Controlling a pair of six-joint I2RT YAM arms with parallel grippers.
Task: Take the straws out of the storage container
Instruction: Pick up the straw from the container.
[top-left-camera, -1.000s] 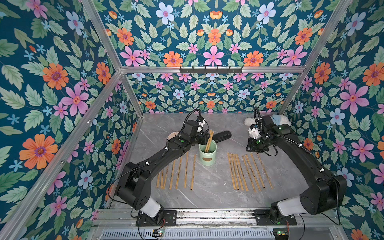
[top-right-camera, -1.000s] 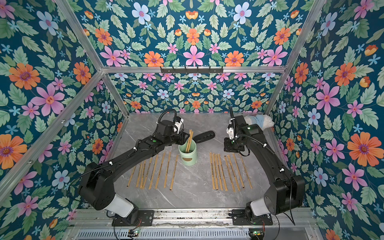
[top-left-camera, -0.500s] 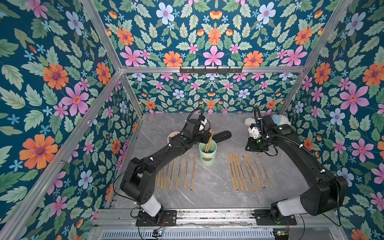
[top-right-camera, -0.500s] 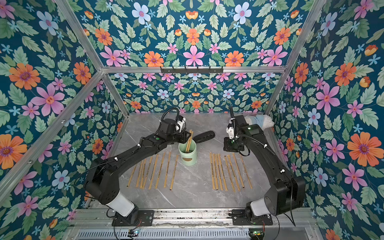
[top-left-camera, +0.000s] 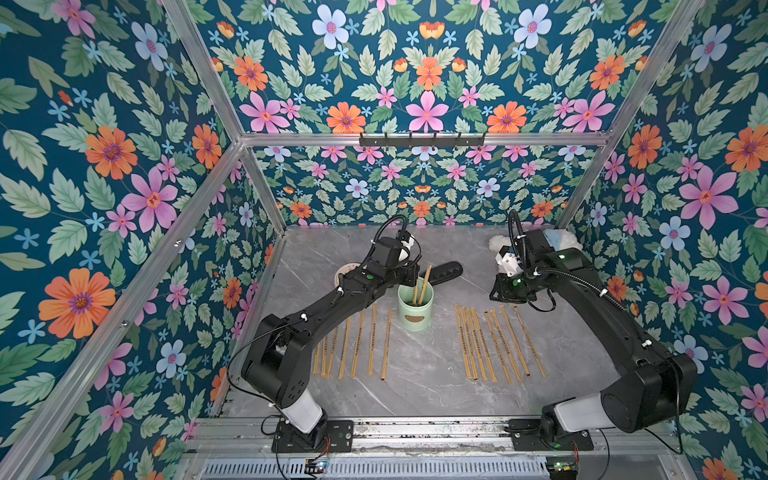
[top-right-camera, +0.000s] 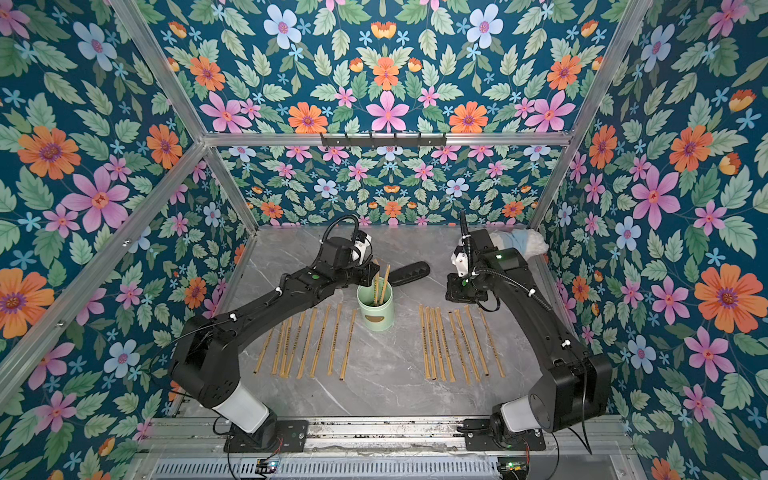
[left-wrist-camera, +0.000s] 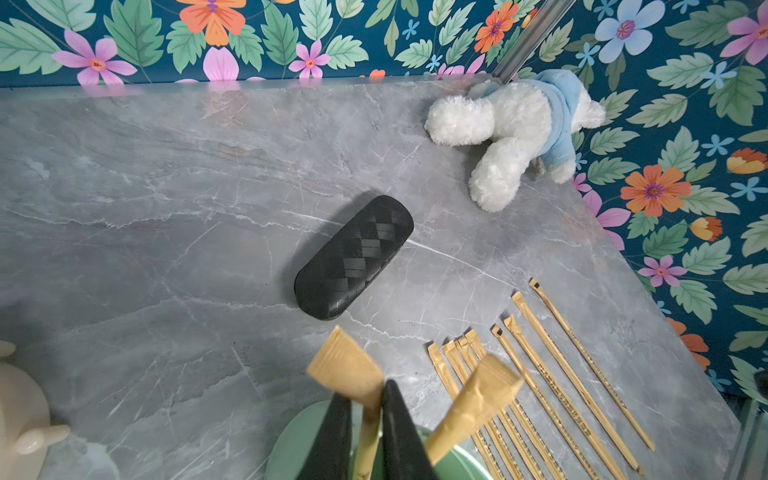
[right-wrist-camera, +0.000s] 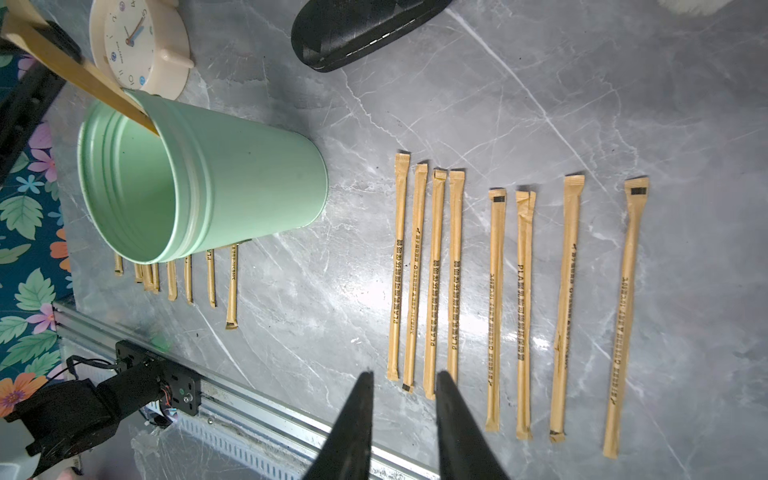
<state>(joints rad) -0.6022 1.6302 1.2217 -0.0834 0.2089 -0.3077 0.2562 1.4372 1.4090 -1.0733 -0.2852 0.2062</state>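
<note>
The mint-green storage container stands upright mid-table with two straws in it. My left gripper hangs over its rim, shut on the top of one straw. The other straw leans free against the rim. Several straws lie in a row left of the container and several more to its right. My right gripper hovers open by the far ends of the right row, nothing between its fingers.
A black woven glasses case lies just behind the container. A pinkish clock sits behind the left arm. A white plush toy in blue lies in the back right corner. The metal rail runs along the front.
My left gripper has shifted a little toward the container and closed its jaws on one standing straw. The right arm has stayed where it was.
</note>
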